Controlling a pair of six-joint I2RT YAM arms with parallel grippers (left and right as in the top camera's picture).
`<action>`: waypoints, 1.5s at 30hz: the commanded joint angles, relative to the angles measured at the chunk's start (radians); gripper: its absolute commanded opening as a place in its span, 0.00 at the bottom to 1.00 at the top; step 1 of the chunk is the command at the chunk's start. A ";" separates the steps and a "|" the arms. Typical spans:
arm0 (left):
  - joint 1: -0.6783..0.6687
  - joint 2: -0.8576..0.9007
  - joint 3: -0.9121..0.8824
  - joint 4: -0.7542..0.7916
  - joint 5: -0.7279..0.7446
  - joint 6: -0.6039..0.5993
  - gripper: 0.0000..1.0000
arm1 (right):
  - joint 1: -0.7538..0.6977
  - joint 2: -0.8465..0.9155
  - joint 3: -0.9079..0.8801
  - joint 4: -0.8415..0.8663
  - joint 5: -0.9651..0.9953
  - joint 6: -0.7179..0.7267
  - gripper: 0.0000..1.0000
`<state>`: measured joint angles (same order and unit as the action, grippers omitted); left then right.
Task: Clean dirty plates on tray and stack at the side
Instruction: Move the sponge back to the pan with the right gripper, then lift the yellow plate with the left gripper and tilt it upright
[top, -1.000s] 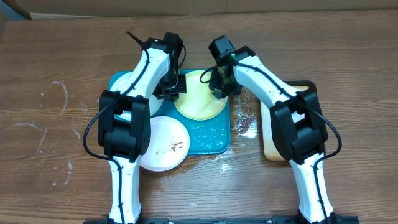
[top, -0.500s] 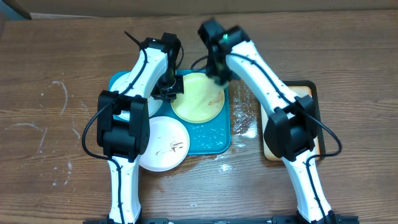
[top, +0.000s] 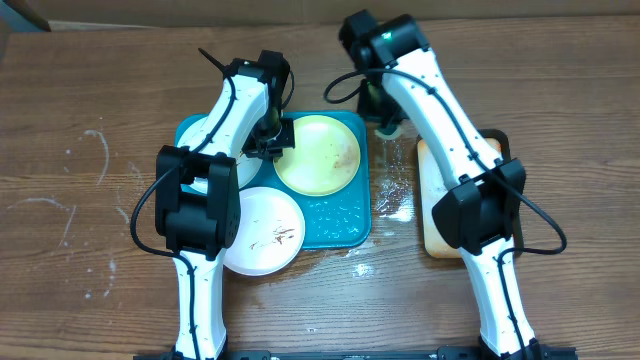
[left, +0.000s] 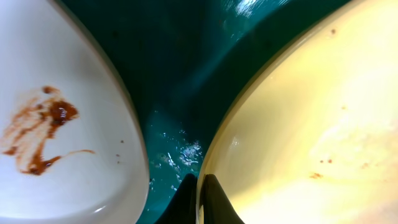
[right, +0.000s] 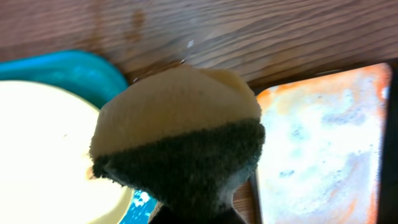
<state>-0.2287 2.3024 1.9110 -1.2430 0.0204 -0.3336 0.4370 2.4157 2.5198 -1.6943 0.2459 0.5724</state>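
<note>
The teal tray (top: 335, 225) holds the pale yellow-green plate (top: 320, 158), which has faint brown specks. My left gripper (top: 273, 140) is shut on that plate's left rim, as the left wrist view (left: 200, 198) shows. A white plate (top: 200, 135) with a brown smear (left: 43, 127) lies to its left, mostly under my left arm. Another smeared white plate (top: 262, 230) overhangs the tray's front left corner. My right gripper (top: 386, 118) is shut on a yellow and dark green sponge (right: 180, 140), held past the tray's right edge.
A smaller black-rimmed beige tray (top: 440, 215) with soapy stains (right: 323, 143) lies right of the teal tray. Wet patches (top: 392, 195) show on the wooden table between the two trays. Both arms reach over the table from the front.
My right gripper has carried the sponge off the yellow-green plate and to the right, past the tray's edge. My left gripper still holds the plate's rim.
</note>
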 joint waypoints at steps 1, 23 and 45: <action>0.004 -0.074 0.092 -0.016 -0.032 0.015 0.04 | -0.058 -0.089 0.021 0.000 -0.005 0.003 0.04; -0.245 -0.319 0.248 -0.446 -0.699 -0.193 0.04 | -0.283 -0.096 -0.245 0.036 -0.124 -0.037 0.04; -0.360 -0.132 0.245 -0.444 -1.138 -0.329 0.04 | -0.333 -0.096 -0.517 0.175 -0.142 -0.050 0.04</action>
<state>-0.5453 2.1540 2.1429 -1.6871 -0.9695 -0.6044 0.1188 2.3600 2.0052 -1.5192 0.1108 0.5266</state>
